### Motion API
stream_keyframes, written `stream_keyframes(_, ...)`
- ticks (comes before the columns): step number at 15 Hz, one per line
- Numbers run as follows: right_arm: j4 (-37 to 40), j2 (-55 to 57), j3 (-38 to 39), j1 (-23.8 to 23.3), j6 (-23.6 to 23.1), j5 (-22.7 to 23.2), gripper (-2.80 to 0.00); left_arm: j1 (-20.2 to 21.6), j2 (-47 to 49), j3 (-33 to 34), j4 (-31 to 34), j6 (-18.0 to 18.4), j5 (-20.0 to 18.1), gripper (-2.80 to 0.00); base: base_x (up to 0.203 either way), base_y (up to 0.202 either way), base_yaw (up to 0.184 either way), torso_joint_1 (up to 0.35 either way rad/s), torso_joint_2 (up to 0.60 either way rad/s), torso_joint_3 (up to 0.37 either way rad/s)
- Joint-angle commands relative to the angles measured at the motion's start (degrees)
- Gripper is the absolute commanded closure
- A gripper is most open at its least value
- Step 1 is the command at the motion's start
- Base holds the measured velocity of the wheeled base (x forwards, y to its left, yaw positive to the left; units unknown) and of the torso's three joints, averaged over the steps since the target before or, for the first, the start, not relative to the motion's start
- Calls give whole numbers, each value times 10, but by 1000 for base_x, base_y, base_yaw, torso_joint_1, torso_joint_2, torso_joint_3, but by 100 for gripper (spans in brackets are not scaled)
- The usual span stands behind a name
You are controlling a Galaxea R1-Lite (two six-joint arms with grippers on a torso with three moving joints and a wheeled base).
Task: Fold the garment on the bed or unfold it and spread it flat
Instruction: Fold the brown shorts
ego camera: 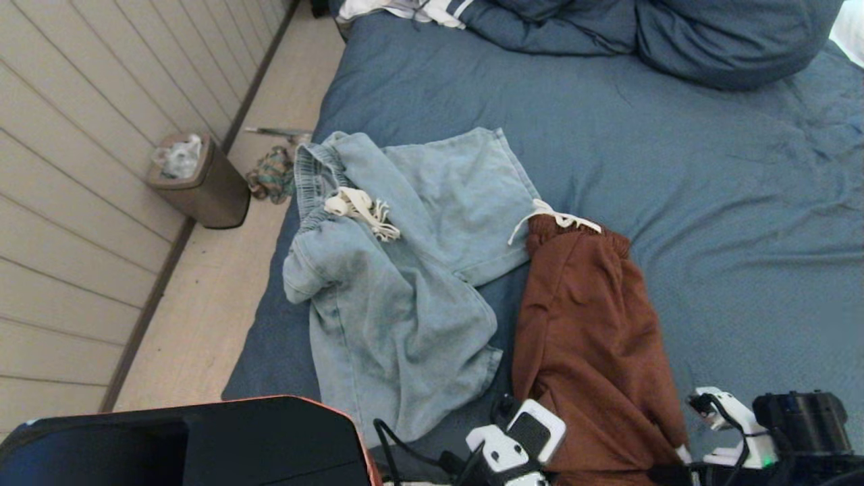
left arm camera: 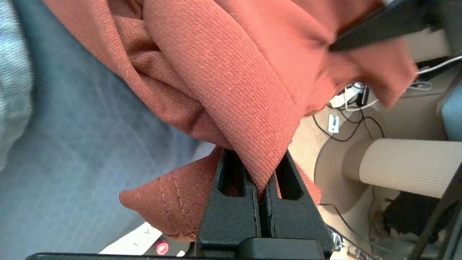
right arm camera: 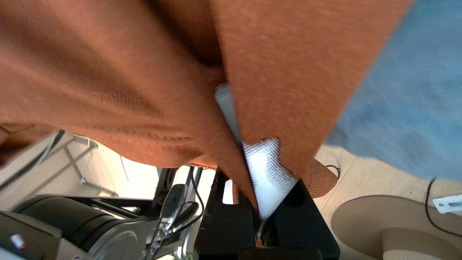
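Note:
A rust-brown garment with a white drawstring lies lengthwise on the slate-blue bed, its near end hanging over the bed's front edge. In the left wrist view my left gripper is shut on a fold of the rust cloth near a stitched hem corner. Over on the right, my right gripper is shut on the same garment, pinching rust cloth and its white mesh lining. Both wrists sit at the garment's near end, left and right of it.
Crumpled light-blue shorts lie just left of the rust garment, touching it. A bunched blue duvet is at the bed's far end. A bin and a cloth heap stand on the floor left. A black, orange-edged object fills the near-left corner.

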Motion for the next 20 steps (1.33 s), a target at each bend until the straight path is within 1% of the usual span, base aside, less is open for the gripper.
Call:
stream_keyframes(1,38,-74,0,-10,-1,1,0,-3,-15,22,-10,-1,5,0,0,0,0,0,0,0)
stream_keyframes(3,71,-114,0,-6,1,4,0,-6,-39,40,-11,-1,5,0,0,0,0,0,0,0)
stream_keyframes(5,97,-144,-3,-4,1,7,0,-22,-67,55,-2,-2,5,0,0,0,0,0,0,0)
stream_keyframes(7,111,-167,-5,-5,2,7,0,-30,-72,62,0,-4,4,0,0,0,0,0,0,0)
stream_keyframes(9,144,-168,-12,-6,3,8,0,-31,-70,66,0,-9,4,0,0,0,0,0,0,0)
stream_keyframes(10,184,-169,-20,-7,4,10,0,-40,-71,71,0,-20,4,0,0,0,0,0,0,0)
stream_keyframes(11,223,-173,-28,-6,5,13,0,-46,-70,76,-1,-24,4,0,0,0,0,0,0,0)
stream_keyframes(13,288,-196,-64,-8,14,47,0,-48,-79,75,-3,-27,3,0,0,0,0,0,0,0)
stream_keyframes(14,324,-209,-90,-9,25,66,0,-48,-89,71,0,-33,1,0,0,0,0,0,0,0)
stream_keyframes(15,380,-226,-130,-11,43,91,0,-46,-101,62,7,-37,-1,0,0,0,0,0,0,0)
stream_keyframes(17,460,-251,-199,-11,69,122,0,-39,-130,39,41,-38,-2,0,0,0,0,0,0,0)
stream_keyframes(19,483,-252,-236,-11,88,132,0,-25,-147,-4,83,-41,-8,0,0,0,0,0,0,0)
stream_keyframes(20,483,-250,-246,-11,97,133,0,-16,-146,-25,101,-42,-20,0,0,0,0,0,0,0)
